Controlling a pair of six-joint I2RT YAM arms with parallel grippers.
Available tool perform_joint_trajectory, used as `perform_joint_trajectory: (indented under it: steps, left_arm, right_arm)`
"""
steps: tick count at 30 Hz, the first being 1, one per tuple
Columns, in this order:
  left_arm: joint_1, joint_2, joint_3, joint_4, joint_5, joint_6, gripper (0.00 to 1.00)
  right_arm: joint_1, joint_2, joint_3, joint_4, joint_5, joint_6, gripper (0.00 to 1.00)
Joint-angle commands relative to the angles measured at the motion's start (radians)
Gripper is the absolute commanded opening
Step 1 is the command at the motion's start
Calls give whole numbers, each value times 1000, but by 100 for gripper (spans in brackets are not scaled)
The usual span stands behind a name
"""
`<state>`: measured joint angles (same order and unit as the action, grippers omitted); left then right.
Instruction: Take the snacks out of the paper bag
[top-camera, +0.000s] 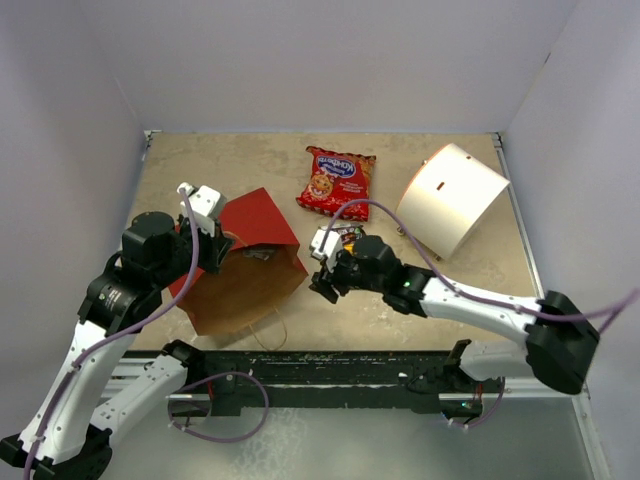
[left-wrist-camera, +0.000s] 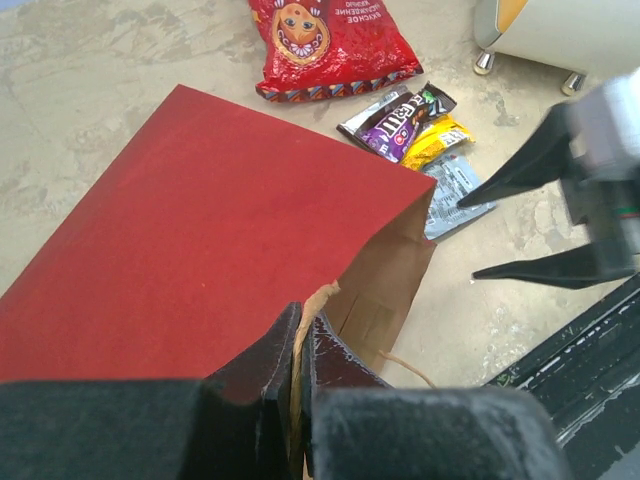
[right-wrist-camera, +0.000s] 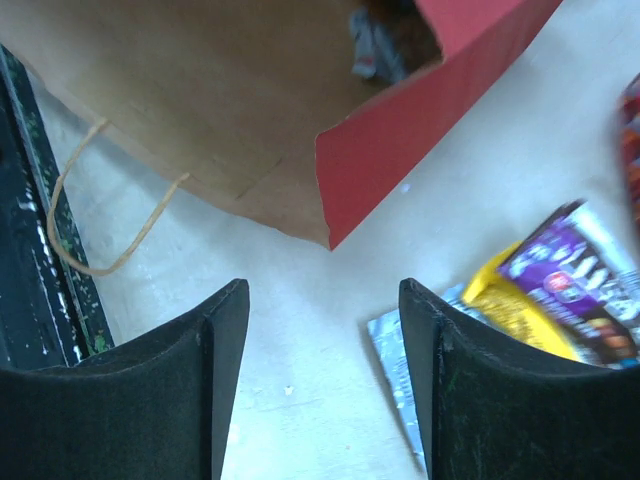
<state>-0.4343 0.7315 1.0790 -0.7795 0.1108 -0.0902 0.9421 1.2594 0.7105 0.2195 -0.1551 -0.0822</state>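
Where the paper bag (top-camera: 245, 290) lies: on its side on the tabletop (top-camera: 230, 165), left of the middle, red face up, the brown inside showing at the mouth, which is turned toward the right tool.
Left tool (left-wrist-camera: 303, 322): clenched on one of the paper bag's thin brown loop handles, the cord pinched between its two fingers.
Right tool (right-wrist-camera: 322, 295): released, jaws well apart with nothing between them, over bare tabletop just outside the red corner of the bag's mouth.
Cookie bag (top-camera: 337, 182): red with a blue logo, flat on the tabletop beyond the paper bag, wholly outside it.
Candy packet (left-wrist-camera: 400, 118): purple and yellow, on the tabletop between the cookie bag and the right tool, also outside the paper bag.
Silver foil pack (left-wrist-camera: 455, 190): flat on the tabletop, touching the candy packet's near end; in the right wrist view it lies just beside that tool's right finger.
Silvery item (right-wrist-camera: 372, 45): deep inside the bag's mouth, against the brown lining; too blurred to name.
Other loop handle (right-wrist-camera: 100, 220): thin and brown, lying loose on the tabletop at the bag's near edge, close to the black rail (right-wrist-camera: 30, 250).
White cylinder (top-camera: 452, 198): on its side at the far right, well apart from the paper bag.
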Motion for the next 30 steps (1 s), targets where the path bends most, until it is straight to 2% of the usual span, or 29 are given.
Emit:
perform_joint_trajectory:
  steps: [1,5,9,14,17,22,30]
  left_arm:
    - [-2,47,70,-14,10,-66,4]
    - [-1,61,101,-21,36,-98,3]
    - [-1,68,132,-31,30,-125,3]
    - [-2,72,157,-45,27,-132,3]
    - [-2,64,154,-56,19,-123,3]
    - [-1,50,151,-53,17,-118,3]
    - [-1,48,167,-56,11,-107,2]
  right_arm:
    - [2,-139,3,68,-43,-132,66]
    - [51,-150,13,130,-135,-199,69]
    - [168,-71,67,173,-107,-282,70]
    - [321,143,203,156,37,-425,70]
    - [372,305,327,162,206,-519,70]
    - [383,594,543,168,501,-556,71]
    - [327,750,649,85,486,-658,70]
